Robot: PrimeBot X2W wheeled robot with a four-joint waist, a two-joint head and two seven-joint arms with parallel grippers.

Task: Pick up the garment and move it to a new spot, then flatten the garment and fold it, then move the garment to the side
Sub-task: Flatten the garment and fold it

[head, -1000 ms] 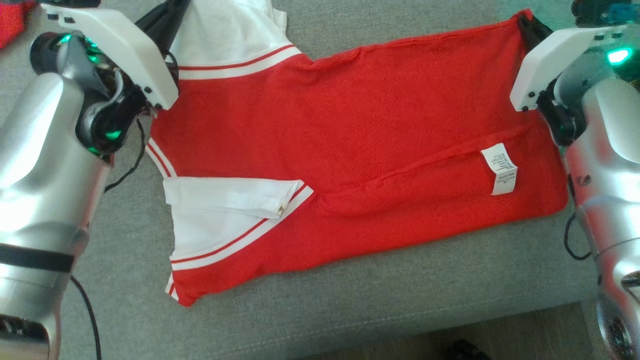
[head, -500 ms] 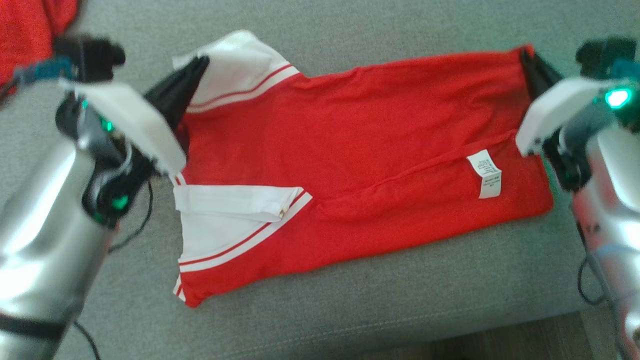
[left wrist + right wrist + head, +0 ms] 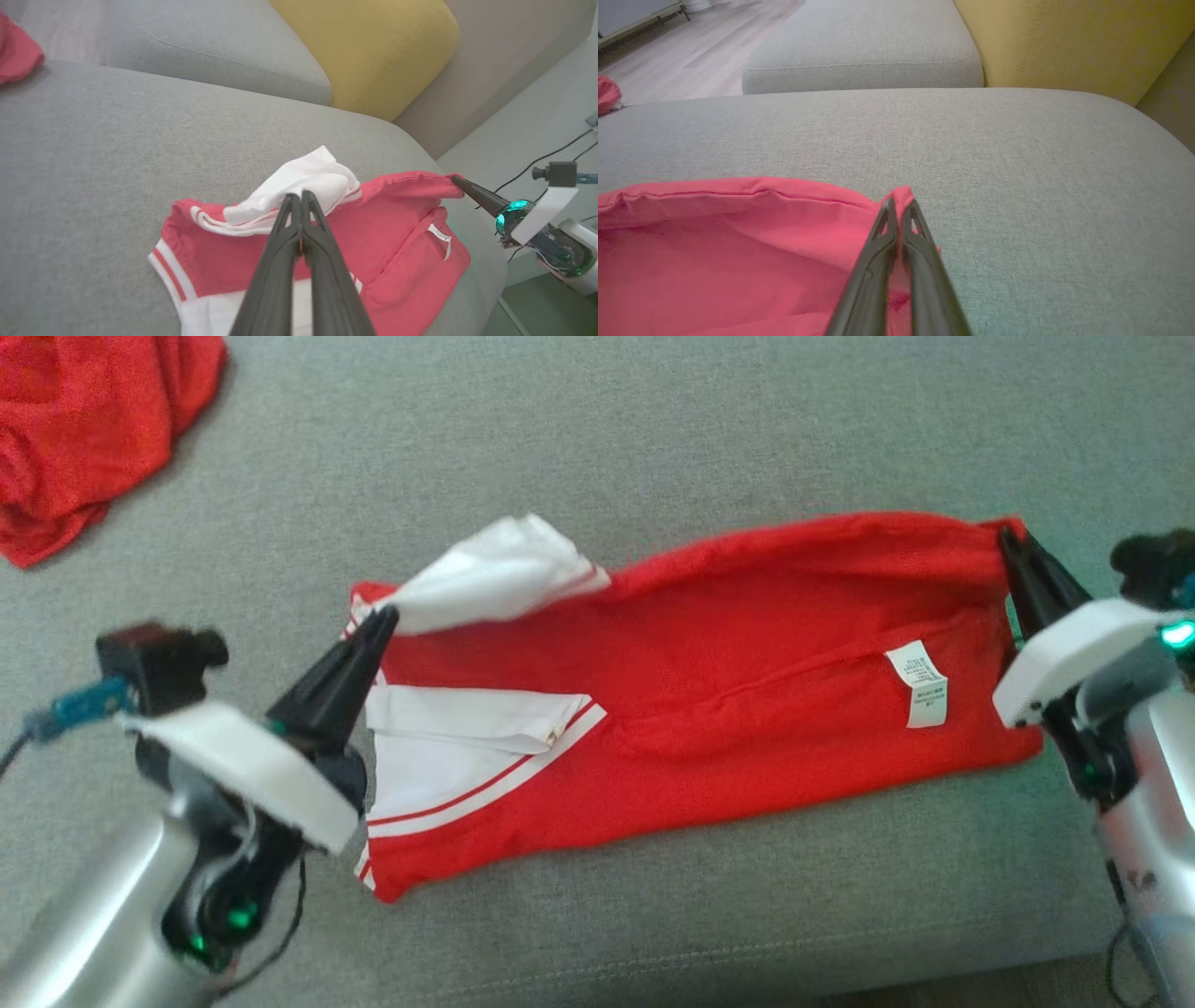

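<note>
Red garment (image 3: 728, 709), white-trimmed, on grey sofa (image 3: 653, 448): left hand (image 3: 381, 616) closed tight, pinching far-left corner; right hand (image 3: 1008, 537) closed tight, pinching far-right corner.

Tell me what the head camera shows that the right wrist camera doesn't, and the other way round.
Head view adds: the white label, the white sleeve, and the left arm's jaws shut on the garment by that sleeve. Right wrist view adds: a yellow cushion, a second grey seat and wooden floor. Both share: the red garment, the grey sofa seat and the right arm's jaws shut on the garment's red corner.
</note>
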